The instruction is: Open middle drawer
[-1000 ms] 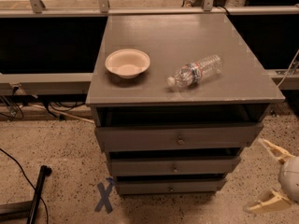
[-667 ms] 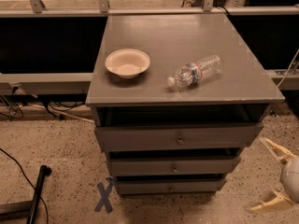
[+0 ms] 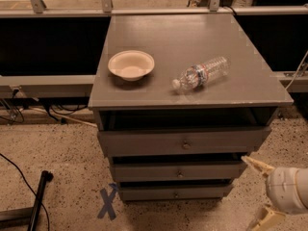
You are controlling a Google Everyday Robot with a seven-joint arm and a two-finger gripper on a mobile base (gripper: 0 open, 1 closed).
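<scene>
1. The grey cabinet fills the middle of the view. It has a flat top and 3 drawers stacked in its front.
2. The speckled floor lies around it. A black cable and a dark bar lie on the floor at the left.
3. The top drawer has the tallest front. It sits just under a dark open slot below the cabinet top.
4. The middle drawer is the second of the 3, directly under the top drawer and above the bottom drawer. Its wide, low front faces the camera, with a narrow dark gap above it.
5. The gripper is at the lower right corner of the view, to the right of the cabinet front. Its 2 tan fingers are spread wide apart and hold nothing. The upper fingertip is just beside the right end of the middle drawer's front; whether it touches cannot be told.
6. A clear plastic bottle lies on its side on the cabinet top, right of centre, with its cap pointing towards the front edge.
7. A pale bowl stands upright on the top, left of the bottle and apart from it.
8. A blue X mark is on the floor by the cabinet's lower left corner.
9. A small round knob sits at the centre of the middle drawer's front.
</scene>
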